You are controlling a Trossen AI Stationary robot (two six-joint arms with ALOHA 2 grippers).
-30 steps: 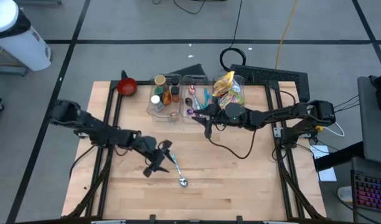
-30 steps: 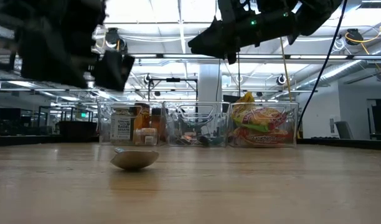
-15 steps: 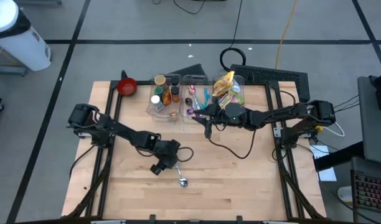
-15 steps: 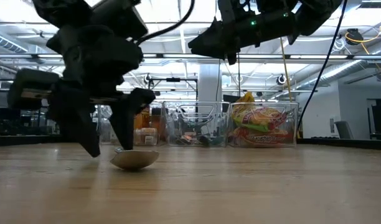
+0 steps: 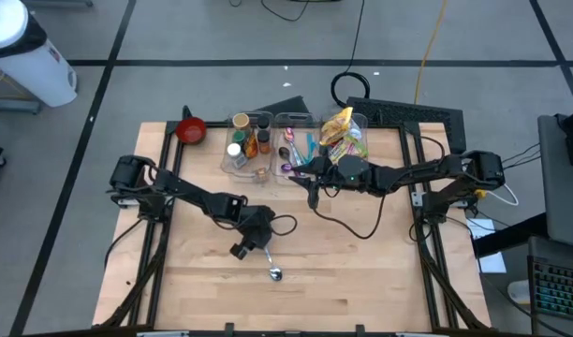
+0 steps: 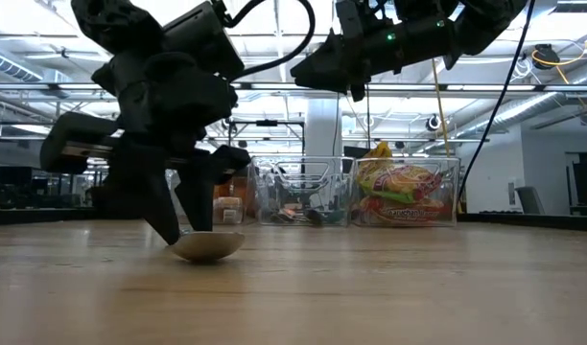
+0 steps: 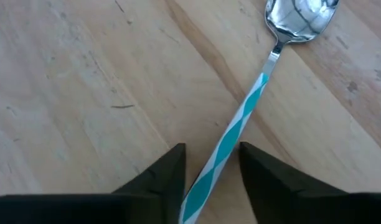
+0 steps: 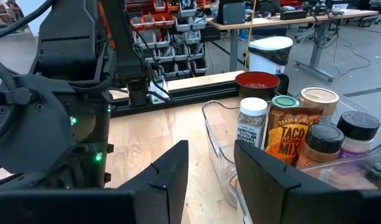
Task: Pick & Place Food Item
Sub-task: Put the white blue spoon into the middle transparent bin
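My left gripper (image 5: 252,241) has come down over the last second and now sits low over the spoon (image 5: 271,263), just below the middle of the high view. In the left wrist view the blue-and-white striped spoon handle (image 7: 231,140) runs diagonally up to the right from between my two dark fingers (image 7: 167,173), with the shiny bowl (image 7: 299,18) at the upper right. The fingers have narrowed around the handle and are still part open; a sliver of wood shows on either side, so I judge they bracket it without pinching yet (though at the very bottom edge I cannot be sure there is no contact). In the low view the fingertips reach down to the table (image 6: 389,287) just behind the spoon bowl (image 6: 207,246).

So the approach is done and the grasp is what remains. The spoon still lies flat on the wood, well apart from the three clear bins (image 5: 291,140) in the upper middle of the high view.

My right gripper (image 5: 312,192) has not moved: it hangs above the table just below the bins, fingers part open and holding nothing, looking toward the spice jars (image 8: 284,127) and the red bowl (image 8: 258,82).
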